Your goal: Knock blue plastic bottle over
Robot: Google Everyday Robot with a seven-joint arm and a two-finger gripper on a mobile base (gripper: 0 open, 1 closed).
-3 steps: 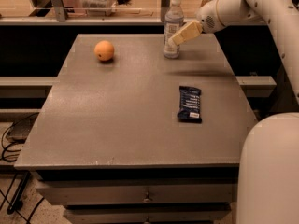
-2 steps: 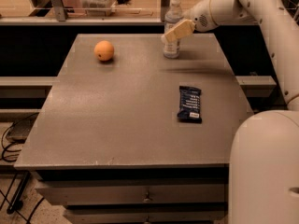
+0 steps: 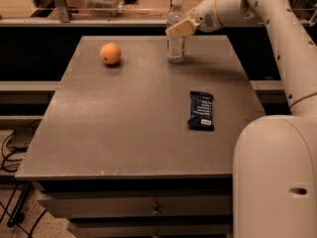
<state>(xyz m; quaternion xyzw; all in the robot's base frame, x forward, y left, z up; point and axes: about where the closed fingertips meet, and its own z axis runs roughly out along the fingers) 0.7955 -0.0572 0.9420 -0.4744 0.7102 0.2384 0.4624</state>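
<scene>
While the blue plastic bottle (image 3: 176, 48) is standing upright near the far edge of the table (image 3: 124, 143), well apart from the orange ball (image 3: 110, 53) and the dark snack wrapper (image 3: 201, 110), the robot's gripper (image 3: 179, 28) is reaching in from the right at its upper body, apparently touching it. Whether the gripper is spread or closed cannot be told. A slow or backward-angled push is risking a bottle that slides rather than tips, or falls off the far edge. Compared with a second ago, the gripper is sitting farther left, at the bottle, which is remaining upright.
</scene>
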